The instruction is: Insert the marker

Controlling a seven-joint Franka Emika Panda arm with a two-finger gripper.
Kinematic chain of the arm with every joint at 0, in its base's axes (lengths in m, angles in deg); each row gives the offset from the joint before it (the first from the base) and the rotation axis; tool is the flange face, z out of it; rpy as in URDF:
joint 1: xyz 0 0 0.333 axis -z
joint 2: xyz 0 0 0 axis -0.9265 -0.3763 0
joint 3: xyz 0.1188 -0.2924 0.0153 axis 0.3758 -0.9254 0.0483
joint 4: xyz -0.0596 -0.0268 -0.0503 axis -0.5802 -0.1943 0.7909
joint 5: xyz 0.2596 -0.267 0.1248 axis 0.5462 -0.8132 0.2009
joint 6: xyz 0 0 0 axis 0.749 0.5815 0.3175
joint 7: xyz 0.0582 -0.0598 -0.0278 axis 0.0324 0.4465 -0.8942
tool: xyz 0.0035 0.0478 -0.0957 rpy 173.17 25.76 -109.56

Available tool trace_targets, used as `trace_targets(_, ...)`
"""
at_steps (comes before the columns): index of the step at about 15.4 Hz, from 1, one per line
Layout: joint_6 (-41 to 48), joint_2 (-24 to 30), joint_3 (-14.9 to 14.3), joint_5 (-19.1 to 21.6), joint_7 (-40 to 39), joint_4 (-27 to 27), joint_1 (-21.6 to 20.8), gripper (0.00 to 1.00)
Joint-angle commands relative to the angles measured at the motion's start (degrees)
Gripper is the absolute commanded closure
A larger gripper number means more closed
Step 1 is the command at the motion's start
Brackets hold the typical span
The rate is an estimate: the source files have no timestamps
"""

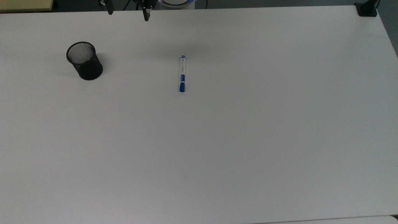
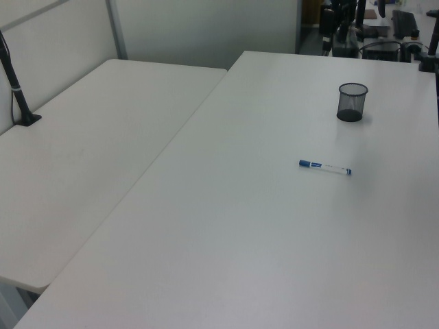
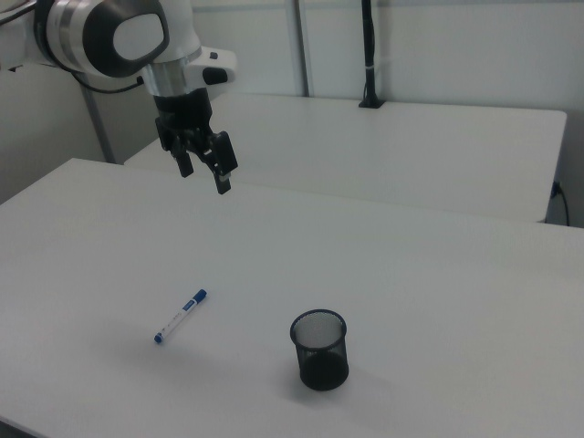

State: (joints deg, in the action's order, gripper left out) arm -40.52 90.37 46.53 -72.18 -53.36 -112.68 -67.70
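The marker [image 1: 182,74] lies flat on the white table [image 1: 217,149], blue cap toward the top view's bottom edge; I also see the marker [image 2: 324,166] in the left view and the marker [image 3: 181,316] in the right view. A black mesh cup [image 1: 84,60] stands upright to the top view's left of it, empty, and shows again as the cup [image 2: 352,101] and the cup [image 3: 320,349]. My gripper [image 1: 128,12] hangs open at the table's far edge, well above the surface, with nothing between its fingers. In the right view the gripper [image 3: 204,173] is high behind the marker.
A black clamp [image 1: 367,9] sits on the table's corner at the top view's top right. A second white table [image 2: 103,137] adjoins on the left view's left, with a black pole [image 2: 17,89] on it. The same pole [image 3: 368,55] rises behind in the right view.
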Motion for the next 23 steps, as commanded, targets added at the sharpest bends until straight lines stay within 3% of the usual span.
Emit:
trace_targets(1, 1.7, -0.1, 0.1, 0.0, -1.4, 1.7, 0.5, 0.0)
trace_targets(19, 1.6, -1.2, 0.5, -0.2, -1.7, 1.7, 0.0, 0.0)
trace_targets(23, 1.7, -3.0, 0.7, -0.5, -6.4, 1.5, -0.3, 0.0)
